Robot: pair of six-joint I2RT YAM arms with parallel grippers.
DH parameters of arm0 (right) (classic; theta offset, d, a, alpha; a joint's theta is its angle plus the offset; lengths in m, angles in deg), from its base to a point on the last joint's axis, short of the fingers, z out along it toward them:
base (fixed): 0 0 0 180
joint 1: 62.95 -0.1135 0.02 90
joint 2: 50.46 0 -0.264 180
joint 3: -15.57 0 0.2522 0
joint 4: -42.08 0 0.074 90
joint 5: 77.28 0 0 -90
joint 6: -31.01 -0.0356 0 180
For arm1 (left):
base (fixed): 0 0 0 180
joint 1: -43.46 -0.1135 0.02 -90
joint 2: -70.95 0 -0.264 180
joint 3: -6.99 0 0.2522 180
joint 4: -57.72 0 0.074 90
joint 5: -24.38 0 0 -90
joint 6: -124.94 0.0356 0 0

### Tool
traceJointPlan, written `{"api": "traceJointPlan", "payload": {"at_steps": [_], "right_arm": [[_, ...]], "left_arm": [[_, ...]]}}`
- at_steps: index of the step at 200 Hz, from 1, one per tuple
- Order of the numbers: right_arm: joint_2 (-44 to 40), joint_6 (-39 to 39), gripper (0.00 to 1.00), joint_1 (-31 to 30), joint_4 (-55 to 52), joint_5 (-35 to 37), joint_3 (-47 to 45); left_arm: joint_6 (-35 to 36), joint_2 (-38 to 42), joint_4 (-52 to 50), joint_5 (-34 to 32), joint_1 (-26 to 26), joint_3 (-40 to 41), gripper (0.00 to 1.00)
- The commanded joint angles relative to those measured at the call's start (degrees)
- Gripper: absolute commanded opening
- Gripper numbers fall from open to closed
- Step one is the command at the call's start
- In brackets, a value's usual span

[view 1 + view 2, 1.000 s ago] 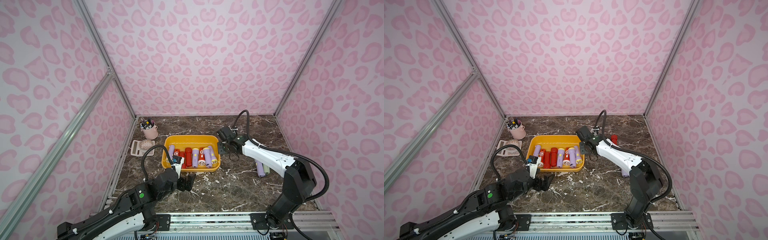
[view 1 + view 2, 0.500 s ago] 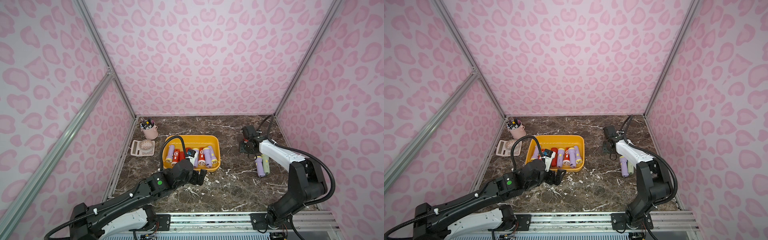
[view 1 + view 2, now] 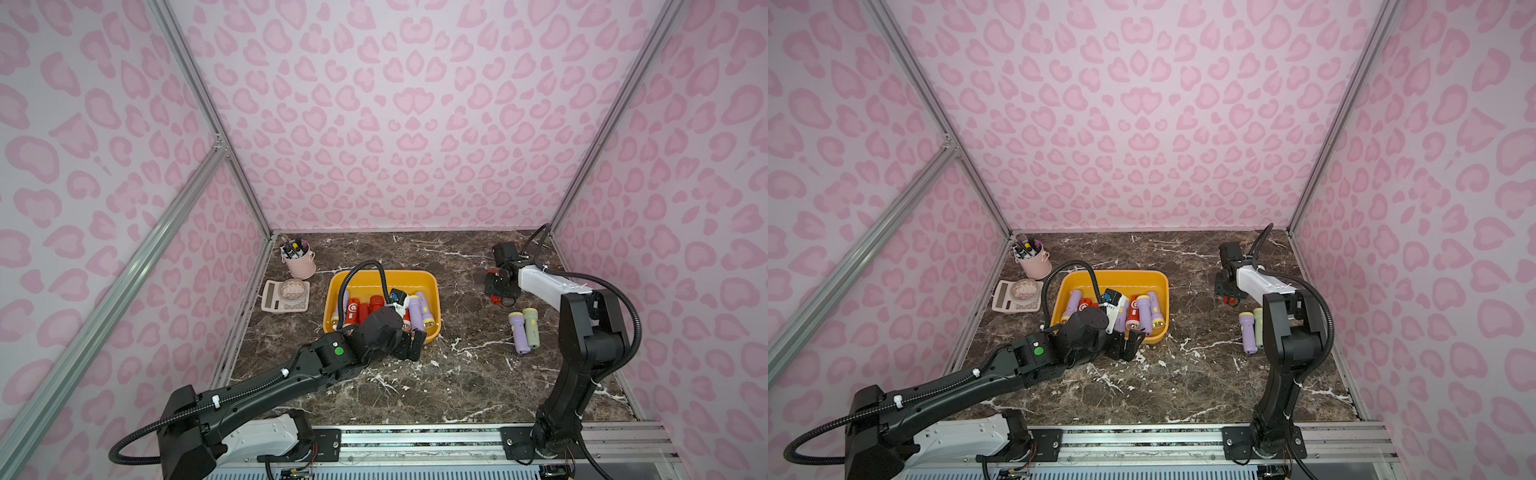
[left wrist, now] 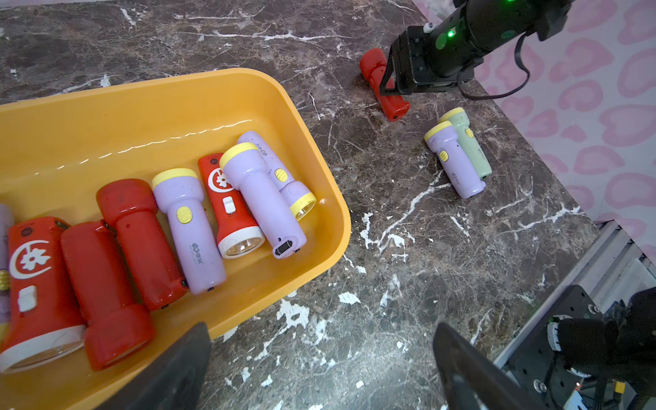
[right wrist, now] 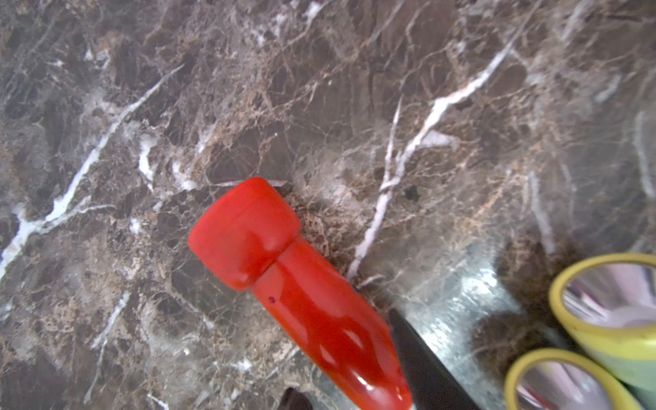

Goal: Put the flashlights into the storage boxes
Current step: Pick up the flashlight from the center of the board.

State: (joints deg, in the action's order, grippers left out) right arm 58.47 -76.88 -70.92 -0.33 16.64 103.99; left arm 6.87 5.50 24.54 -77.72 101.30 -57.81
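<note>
The yellow storage box (image 3: pixel 382 274) (image 4: pixel 142 85) holds several red and lilac flashlights (image 4: pixel 184 220) lying side by side. My left gripper (image 3: pixel 409 347) (image 4: pixel 321 330) hangs open and empty over bare marble at the box's front right corner. On the table to the right lies a red flashlight (image 3: pixel 495 298) (image 5: pixel 284 277). My right gripper (image 3: pixel 500 291) (image 5: pixel 342 351) is low over it, open, with its fingers on either side of the handle. A lilac flashlight (image 3: pixel 518 334) (image 4: pixel 452 163) and a pale green flashlight (image 3: pixel 532 328) (image 4: pixel 468 145) lie together nearer the front.
A pink pen cup (image 3: pixel 299 262) stands at the back left with a beige calculator (image 3: pixel 284 296) in front of it. Pink patterned walls close in three sides. A metal rail (image 3: pixel 415 440) runs along the front edge.
My right gripper has swung from the box's right edge out to the red flashlight. My left arm has reached forward and to the right, staying open.
</note>
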Motion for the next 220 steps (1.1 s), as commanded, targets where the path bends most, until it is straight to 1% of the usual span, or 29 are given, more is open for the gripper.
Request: {"api": "traceJointPlan", "payload": {"at_steps": [1, 47, 89, 105, 118, 141, 177, 200, 220], "right_arm": [[2.42, 0.65, 0.57, 0.22, -0.23, -0.16, 1.76], [6.94, 0.16, 0.54, 0.39, -1.92, -0.33, 5.98], [8.58, -0.56, 0.49, 0.49, -2.35, -1.12, 6.07], [8.53, -0.91, 0.46, 0.48, -2.21, -0.83, 5.35], [8.26, -1.17, 0.41, 0.41, -2.29, -0.34, 4.91], [6.33, -1.40, 0.38, 0.24, -2.47, -0.23, 3.55], [0.81, -1.52, 0.37, -1.22, -3.32, 0.52, 0.92], [-3.22, -1.80, 0.37, -3.75, -4.74, 1.04, -0.13], [-6.77, -2.68, 0.37, -7.74, -5.92, 2.00, -0.56]], "left_arm": [[1.61, 0.63, 2.58, 0.11, -0.02, -1.33, 0.99], [3.15, 3.32, 2.46, -1.75, -0.36, 0.01, 0.98], [3.20, 5.21, 2.54, -2.10, -1.04, 2.16, 0.98], [3.29, 5.82, 2.55, -2.17, -1.32, 2.73, 0.98], [3.38, 6.28, 2.50, -2.23, -1.51, 2.99, 0.98], [3.45, 7.02, 2.51, -2.17, -1.76, 3.52, 0.98], [3.21, 8.37, 2.44, -2.45, -1.86, 4.38, 0.98], [2.51, 10.47, 1.80, -3.09, -1.86, 5.53, 0.98], [1.72, 13.46, 0.68, -4.47, -1.88, 7.14, 0.98]]}}
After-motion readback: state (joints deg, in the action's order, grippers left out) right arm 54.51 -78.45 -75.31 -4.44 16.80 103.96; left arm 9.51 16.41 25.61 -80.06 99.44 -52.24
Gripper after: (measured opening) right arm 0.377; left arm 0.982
